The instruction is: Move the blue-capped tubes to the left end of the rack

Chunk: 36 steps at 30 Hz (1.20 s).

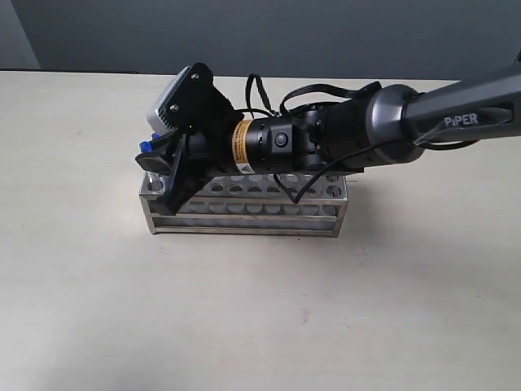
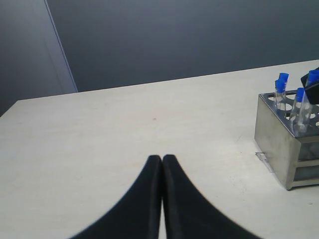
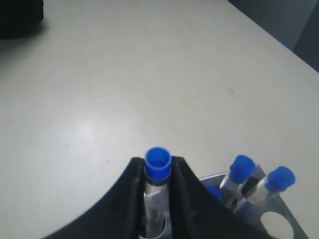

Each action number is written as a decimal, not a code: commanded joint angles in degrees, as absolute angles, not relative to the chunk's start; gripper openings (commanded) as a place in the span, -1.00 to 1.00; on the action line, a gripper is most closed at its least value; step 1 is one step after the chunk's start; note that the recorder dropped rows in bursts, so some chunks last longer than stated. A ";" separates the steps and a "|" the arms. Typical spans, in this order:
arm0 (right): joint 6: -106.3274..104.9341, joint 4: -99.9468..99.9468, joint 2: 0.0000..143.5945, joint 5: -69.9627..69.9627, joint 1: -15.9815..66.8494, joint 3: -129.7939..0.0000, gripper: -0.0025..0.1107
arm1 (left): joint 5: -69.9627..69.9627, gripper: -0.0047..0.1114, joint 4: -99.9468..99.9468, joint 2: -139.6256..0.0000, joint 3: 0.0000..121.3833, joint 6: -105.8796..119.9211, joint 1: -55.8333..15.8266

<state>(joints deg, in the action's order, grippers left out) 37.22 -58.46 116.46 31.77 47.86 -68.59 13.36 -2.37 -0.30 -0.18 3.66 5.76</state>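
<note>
The steel rack (image 1: 244, 213) stands mid-table. My right arm reaches across it to its left end. There my right gripper (image 3: 157, 168) is shut on a blue-capped tube (image 3: 158, 158), whose lower part stands in a hole of the rack (image 3: 281, 221). Two more blue-capped tubes (image 3: 242, 167) (image 3: 280, 179) lean in holes just beside it, and a fourth cap (image 3: 213, 192) peeks out behind a finger. In the exterior view only a bit of blue (image 1: 146, 147) shows by the right gripper (image 1: 163, 167). My left gripper (image 2: 162, 159) is shut and empty, well off the rack's end (image 2: 279, 142).
The left wrist view shows tubes (image 2: 281, 83) clustered at the near end of the rack, with a black finger of the right gripper (image 2: 311, 85) among them. The other holes of the rack (image 1: 269, 191) hold nothing. Pale tabletop (image 1: 244, 309) surrounds the rack.
</note>
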 commanded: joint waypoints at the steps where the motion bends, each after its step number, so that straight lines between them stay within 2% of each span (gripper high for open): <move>1: 37.26 -58.66 117.37 31.55 47.97 -68.96 -0.97 | 13.30 -0.90 -2.24 0.00 0.00 3.63 5.45; 4: 37.52 -58.66 117.50 31.41 47.97 -68.96 -0.90 | 13.30 -0.90 -2.24 0.00 0.00 3.63 5.45; 8: 37.93 -58.52 117.50 31.17 47.97 -68.96 -0.52 | 13.30 -0.90 -2.24 0.00 0.00 3.63 5.45; 11: 37.93 -58.52 117.50 30.12 47.97 -68.96 -0.37 | 13.30 -0.90 -2.36 0.00 0.00 3.63 5.45; 21: 39.56 -58.05 112.57 27.32 47.97 -68.96 -0.39 | 13.30 -0.90 -2.36 0.00 0.00 3.63 5.45; 23: 39.56 -56.50 108.78 22.66 47.97 -68.96 -0.54 | 13.30 -0.90 -2.36 0.00 0.00 3.63 5.45; 26: 38.13 -56.03 102.11 14.98 47.14 -68.82 -0.96 | 13.30 -0.90 -2.36 0.00 0.00 3.63 5.45; 31: 38.16 -54.70 89.50 11.55 39.02 -64.86 -0.96 | 13.30 -0.90 -2.36 0.00 0.00 3.63 5.45; 36: 38.29 -52.89 72.82 7.90 26.01 -50.59 -0.96 | 13.30 -0.90 -2.36 0.00 0.00 3.63 5.45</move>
<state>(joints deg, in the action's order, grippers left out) 38.49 -54.06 80.48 9.92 32.05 -57.91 13.36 -2.37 -0.30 -0.18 3.66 5.76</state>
